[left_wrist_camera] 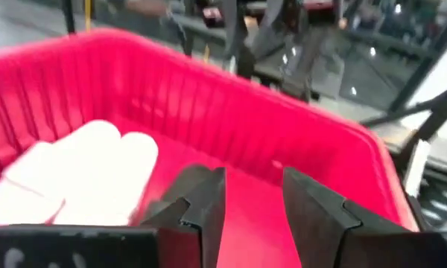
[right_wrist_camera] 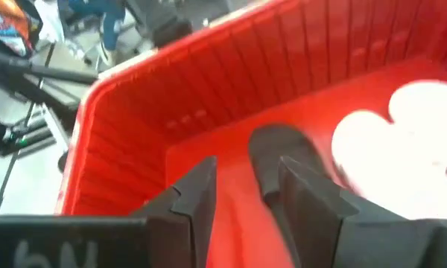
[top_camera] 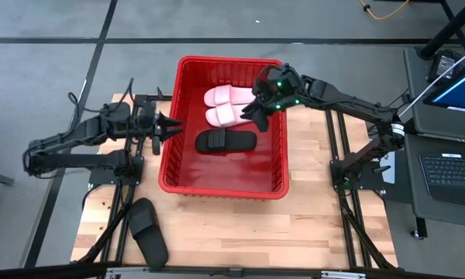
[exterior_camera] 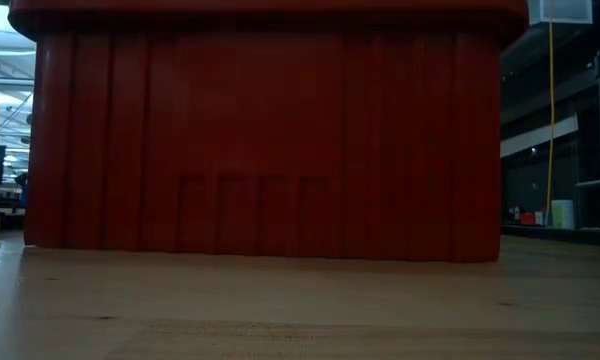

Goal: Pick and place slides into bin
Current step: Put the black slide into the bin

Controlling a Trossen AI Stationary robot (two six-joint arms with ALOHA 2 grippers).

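Your left tool, jaws apart, faces the red bin holding two pale slides and a black one.

Wood table w/ red bin, black slide.

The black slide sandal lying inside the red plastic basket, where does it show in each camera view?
High view: black slide sandal mid-basket, below the pale pink pair.
Low view: hidden behind the basket wall.
Left wrist view: dark shape by the fingers.
Right wrist view: beyond the fingers.
Shared landmark: red plastic basket.
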